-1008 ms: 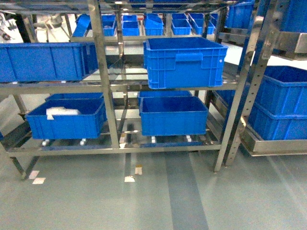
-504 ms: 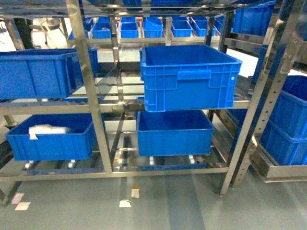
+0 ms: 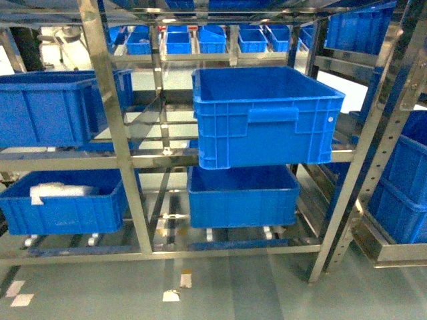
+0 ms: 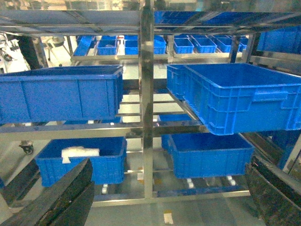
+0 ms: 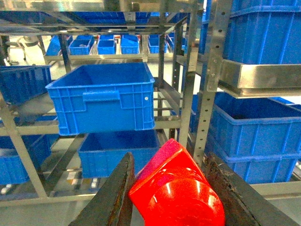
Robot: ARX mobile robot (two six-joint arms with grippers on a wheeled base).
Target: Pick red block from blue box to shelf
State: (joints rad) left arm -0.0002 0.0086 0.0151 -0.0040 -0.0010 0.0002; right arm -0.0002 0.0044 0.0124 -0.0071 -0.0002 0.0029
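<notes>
The right gripper (image 5: 171, 197) grips the red block (image 5: 176, 190) firmly between its fingers, clear of everything, ready for carrying to the shelf (image 3: 113, 127) ahead. The left gripper (image 4: 160, 197) hangs wide and empty (nothing to carry). No turquoise box shows.

A: What colours on the shelf (image 3: 113, 133)?
B: Shiny silver steel, its posts dotted with holes; royal-blue ribbed crates (image 3: 267, 117) sit on its tiers.
A: And below the shelf?
B: Grey-green floor (image 3: 267, 293). The red block (image 5: 176, 195) is glossy, between dark fingers (image 5: 113, 197).
</notes>
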